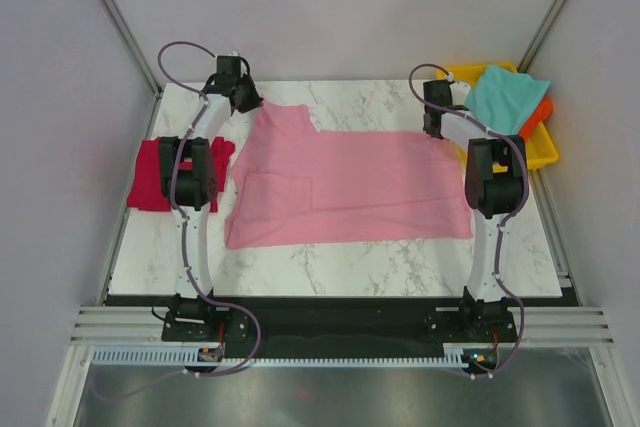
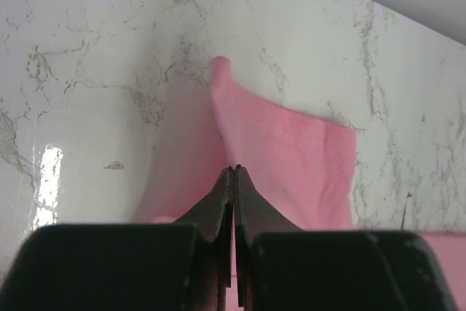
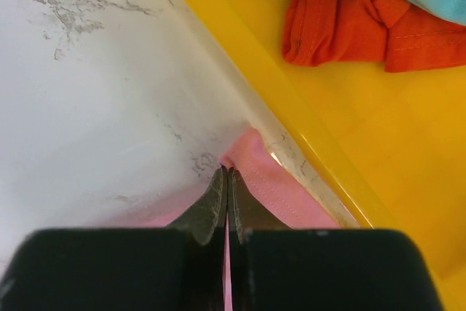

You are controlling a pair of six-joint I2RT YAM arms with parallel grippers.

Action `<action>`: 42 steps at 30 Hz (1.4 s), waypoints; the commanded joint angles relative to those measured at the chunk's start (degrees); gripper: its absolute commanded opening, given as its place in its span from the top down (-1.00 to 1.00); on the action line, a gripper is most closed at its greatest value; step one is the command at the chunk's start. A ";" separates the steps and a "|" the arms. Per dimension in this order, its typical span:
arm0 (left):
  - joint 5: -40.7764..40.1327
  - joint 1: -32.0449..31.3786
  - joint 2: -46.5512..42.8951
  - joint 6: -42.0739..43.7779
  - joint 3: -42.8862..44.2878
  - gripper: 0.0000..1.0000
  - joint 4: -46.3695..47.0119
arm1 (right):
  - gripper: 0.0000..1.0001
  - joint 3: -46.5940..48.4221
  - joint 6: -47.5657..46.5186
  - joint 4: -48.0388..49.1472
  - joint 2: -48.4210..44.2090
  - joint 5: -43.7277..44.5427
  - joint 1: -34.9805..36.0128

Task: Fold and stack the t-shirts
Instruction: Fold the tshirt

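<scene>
A light pink t-shirt (image 1: 350,187) lies spread across the marble table, partly folded. My left gripper (image 1: 246,99) is at its far left corner, shut on the pink cloth (image 2: 291,158), which rises in a ridge from the closed tips (image 2: 234,170). At the shirt's far right corner, my right gripper (image 1: 437,127) is shut on the pink hem (image 3: 269,180), pinched at the tips (image 3: 227,171). A crimson red t-shirt (image 1: 150,177) lies folded at the table's left edge. A teal t-shirt (image 1: 505,95) and an orange t-shirt (image 3: 342,20) lie in the yellow tray.
The yellow tray (image 1: 540,152) stands at the far right of the table, its rim (image 3: 306,100) right beside my right gripper. White walls enclose the table on three sides.
</scene>
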 commanded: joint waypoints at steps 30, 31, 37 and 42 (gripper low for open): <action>-0.68 -4.03 -32.89 7.91 -28.72 0.96 6.11 | 0.95 -17.01 0.64 -0.81 -23.82 2.07 0.52; -1.21 -4.21 -34.73 8.26 -30.91 0.96 6.11 | 0.96 -18.32 0.64 -0.81 -24.53 2.07 0.44; -3.41 -5.88 -41.68 9.31 -38.65 0.96 6.11 | 0.97 -23.77 0.73 -0.81 -29.63 2.42 0.61; -3.32 -7.11 -47.92 10.11 -43.58 0.96 5.67 | 0.97 -27.12 1.17 -0.81 -32.36 3.48 0.61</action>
